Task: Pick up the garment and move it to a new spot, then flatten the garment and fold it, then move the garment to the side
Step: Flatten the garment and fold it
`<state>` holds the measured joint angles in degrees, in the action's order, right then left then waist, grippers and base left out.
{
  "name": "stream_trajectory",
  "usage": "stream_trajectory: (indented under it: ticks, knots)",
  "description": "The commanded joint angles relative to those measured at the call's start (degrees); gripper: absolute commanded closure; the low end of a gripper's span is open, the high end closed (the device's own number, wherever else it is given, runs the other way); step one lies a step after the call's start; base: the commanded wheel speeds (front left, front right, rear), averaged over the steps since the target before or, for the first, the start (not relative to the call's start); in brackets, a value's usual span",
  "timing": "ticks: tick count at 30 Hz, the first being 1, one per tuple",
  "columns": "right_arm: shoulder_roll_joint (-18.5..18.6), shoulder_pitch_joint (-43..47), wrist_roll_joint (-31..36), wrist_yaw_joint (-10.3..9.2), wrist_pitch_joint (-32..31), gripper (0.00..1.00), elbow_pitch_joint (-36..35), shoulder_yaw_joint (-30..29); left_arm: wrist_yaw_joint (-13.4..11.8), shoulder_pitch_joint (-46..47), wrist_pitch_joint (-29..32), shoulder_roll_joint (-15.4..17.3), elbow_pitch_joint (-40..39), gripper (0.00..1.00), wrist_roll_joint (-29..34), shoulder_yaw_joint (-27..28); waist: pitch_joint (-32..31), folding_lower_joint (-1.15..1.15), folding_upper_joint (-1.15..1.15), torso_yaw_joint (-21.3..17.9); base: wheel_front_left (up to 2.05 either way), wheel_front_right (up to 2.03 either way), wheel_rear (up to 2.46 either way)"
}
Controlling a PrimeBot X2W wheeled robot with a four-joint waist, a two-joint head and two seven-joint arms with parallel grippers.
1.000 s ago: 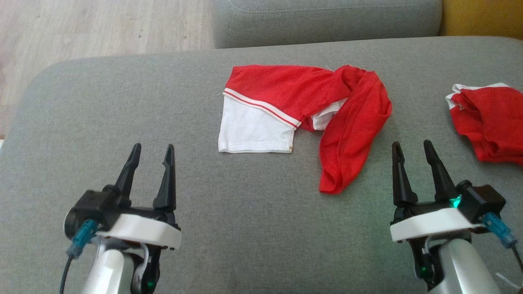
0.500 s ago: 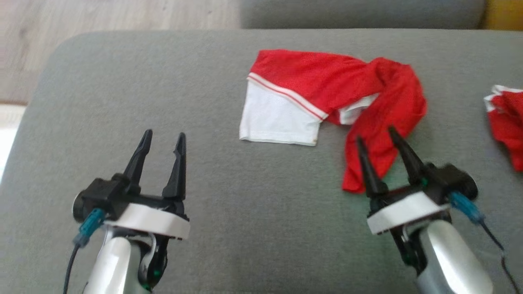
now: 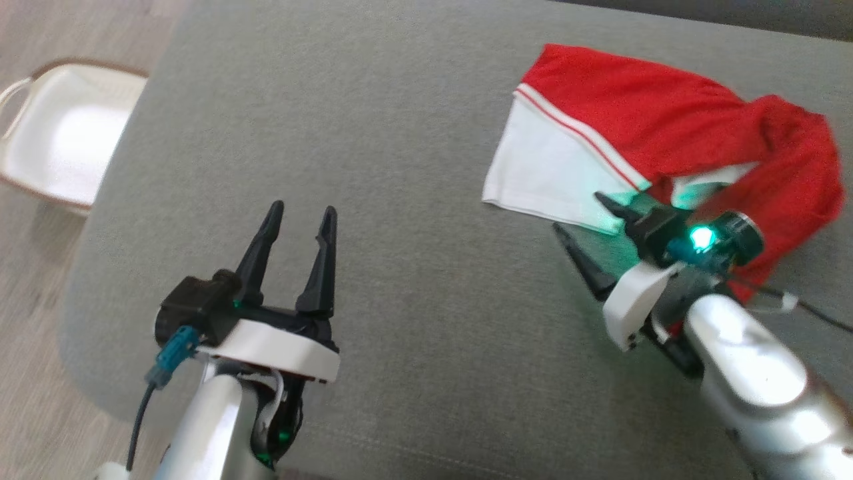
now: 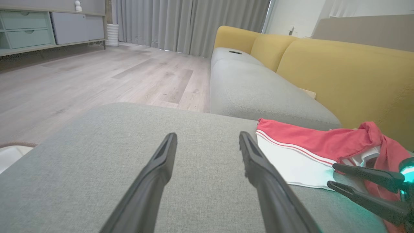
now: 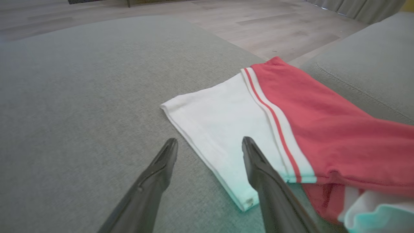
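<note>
In the head view, the garment (image 3: 666, 113), red with a white panel and striped trim, lies rumpled on the grey cushion (image 3: 373, 133) toward the upper right. Its white panel is spread fairly flat, and the red part is bunched and trails down the right side. The right gripper (image 3: 578, 212) hangs at the lower edge of the white panel with its fingers wide apart and nothing between them. The left gripper (image 3: 302, 208) is well apart from the cloth at lower left, equally wide open and empty. A white basket (image 3: 60, 140) sits on the wooden floor off the cushion's left edge.

The left wrist view shows the left gripper (image 4: 207, 136) spread over bare grey fabric. The garment (image 4: 300, 142) is off to its right (the right gripper (image 4: 332, 175) shows there too, low beside the cloth). A yellow sofa back (image 4: 339, 71) rises behind.

In the right wrist view, the right gripper (image 5: 209, 140) straddles the near edge of the white panel (image 5: 226, 123). One finger is over grey cushion and the other over white cloth. Whether that finger actually touches the fabric is hard to tell.
</note>
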<state>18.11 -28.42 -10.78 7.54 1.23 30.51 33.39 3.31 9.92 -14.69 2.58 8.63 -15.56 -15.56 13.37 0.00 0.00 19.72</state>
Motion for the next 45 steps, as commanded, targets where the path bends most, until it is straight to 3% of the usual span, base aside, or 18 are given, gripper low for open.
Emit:
stream_trajectory:
  ticks: [1, 10, 11, 12, 21, 28, 32, 38, 45]
  knots:
    - [0.8, -2.4, -0.8, -0.05, -0.1, 0.0, 0.2, 1.3, -0.5, 2.5, -0.3, 0.3, -1.9, 0.0, -0.6, 1.2, 1.5, 0.0, 0.0, 2.2, 0.0, 0.0, 0.0]
    - [2.3, -7.3, -2.3, -0.05, -3.0, 0.0, 10.4, 5.5, -1.5, 2.8, -0.3, 0.3, -2.0, 0.0, -2.0, -0.8, 2.7, 0.0, 0.0, 4.9, 0.0, 0.0, 0.0]
    - [2.2, -7.6, -2.7, -0.05, -3.4, 0.3, 11.3, 6.3, -1.6, 2.9, -0.3, 0.3, -1.9, 0.0, -2.0, -0.9, 2.7, 0.0, 0.0, 5.0, 0.0, 0.0, 0.0]
    - [2.2, -7.9, -3.1, -0.05, -3.3, 1.0, 12.0, 7.0, -1.7, 2.9, -0.3, 0.3, -1.9, 0.0, -2.1, -1.0, 2.7, 0.0, 0.0, 5.1, 0.0, 0.0, 0.0]
    - [-1.8, -10.9, -6.7, -0.05, 4.0, 1.0, 10.5, 12.1, -1.8, 2.4, -0.3, 0.3, -0.8, 0.0, -1.6, -0.6, -0.5, 0.0, 0.0, 3.2, 0.0, 0.0, 0.0]
    - [-5.4, -13.6, -13.8, -0.05, 10.1, 1.0, -0.7, 20.2, -1.3, 0.9, -0.3, 0.3, 0.2, 0.0, -0.8, -0.2, -4.7, 0.0, 0.0, 1.1, 0.0, 0.0, 0.0]
    - [-5.4, -16.1, -18.8, -0.05, 11.6, 1.0, -9.8, 22.4, -1.1, -0.4, -0.3, 0.3, 0.5, 0.0, -0.5, 0.1, -6.4, 0.0, 0.0, 0.5, 0.0, 0.0, 0.0]
    - [-0.8, -21.0, -24.1, -0.05, 11.4, 1.0, -19.5, 19.3, -0.7, -1.3, -0.3, 0.3, 0.0, 0.0, -0.7, 0.3, -5.6, 0.0, 0.0, 0.8, 0.0, 0.0, 0.0]
    - [10.9, -29.8, -25.9, -0.05, 6.6, 1.0, -14.6, 13.9, -0.7, 0.3, -0.3, 0.3, -0.7, 0.0, -1.6, -1.0, -1.1, 0.0, 0.0, 2.8, 0.0, 0.0, 0.0]
